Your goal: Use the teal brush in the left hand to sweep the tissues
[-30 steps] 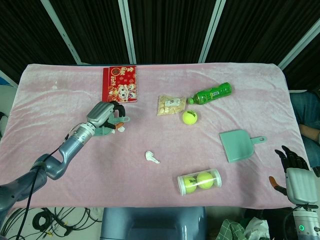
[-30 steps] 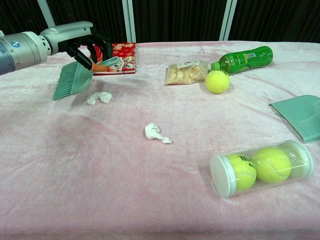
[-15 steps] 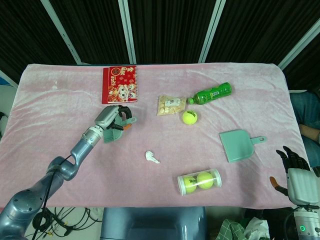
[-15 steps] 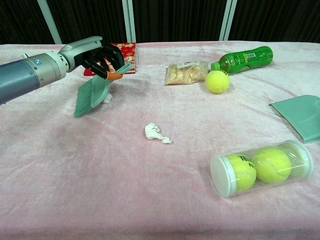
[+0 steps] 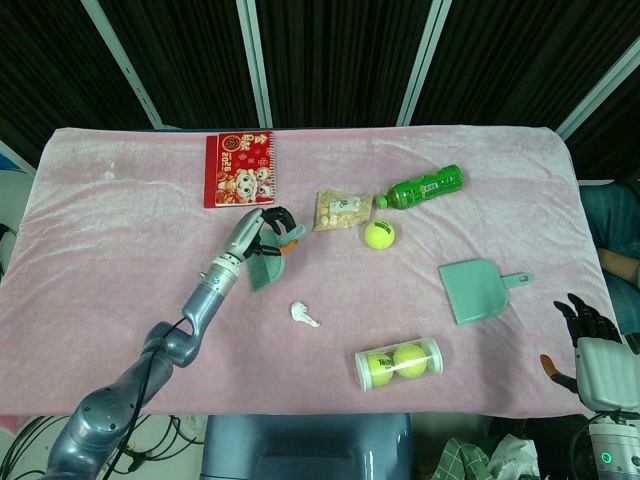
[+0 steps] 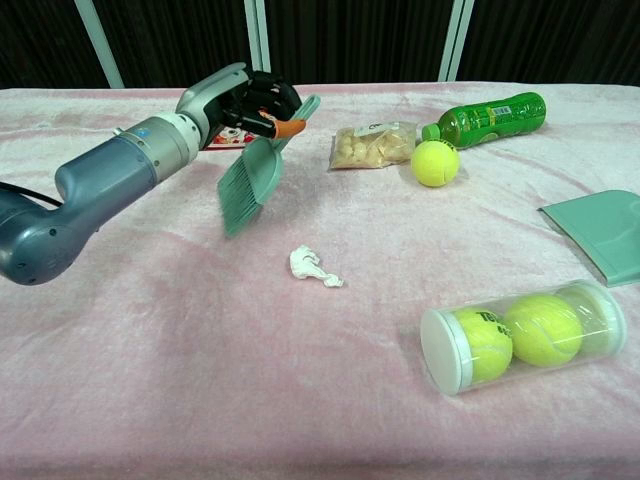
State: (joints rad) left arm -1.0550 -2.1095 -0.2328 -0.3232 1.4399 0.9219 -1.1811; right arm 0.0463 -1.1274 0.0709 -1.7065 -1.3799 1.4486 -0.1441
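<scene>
Centrally, crumpled white tissue (image 6: 314,266), teal brush (image 6: 252,180)

The left arm is reaching in from the lower left of the frame, forearm stretching diagonally up toward the middle. The left hand (image 5: 262,228) is wrapping its dark fingers (image 6: 262,98) around a handle. The right hand (image 5: 592,345) is sitting at the bottom right corner, fingers pointing up, probably loose and holding nothing.
</scene>
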